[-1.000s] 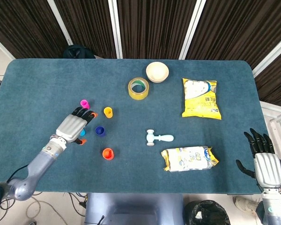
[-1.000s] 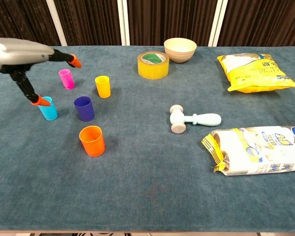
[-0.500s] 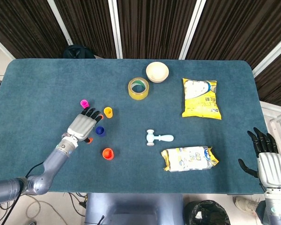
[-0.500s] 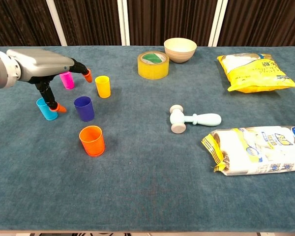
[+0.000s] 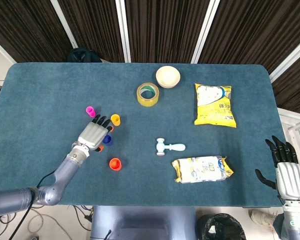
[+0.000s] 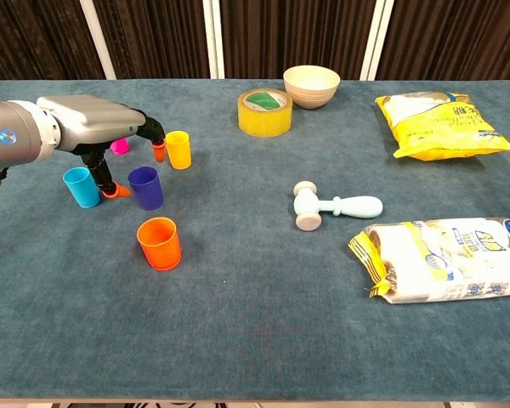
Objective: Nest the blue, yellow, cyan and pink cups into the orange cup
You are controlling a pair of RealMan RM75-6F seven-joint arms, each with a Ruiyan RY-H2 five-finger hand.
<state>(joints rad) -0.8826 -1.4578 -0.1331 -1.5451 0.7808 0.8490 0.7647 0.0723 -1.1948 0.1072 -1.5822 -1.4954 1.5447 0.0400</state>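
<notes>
Chest view showed the left hand (image 6: 89,127) at middle left, fingers spread and holding nothing, thumb tip just left of the upright blue cup (image 6: 144,188), with the orange cup (image 6: 159,243) below it and the right hand (image 5: 287,175) far off.

Yellow snack bag (image 6: 440,125), far right: print too small to read.
Clear-wrapped packet (image 6: 446,259), near right: lettering illegible.
Elsewhere: no readable text.
</notes>
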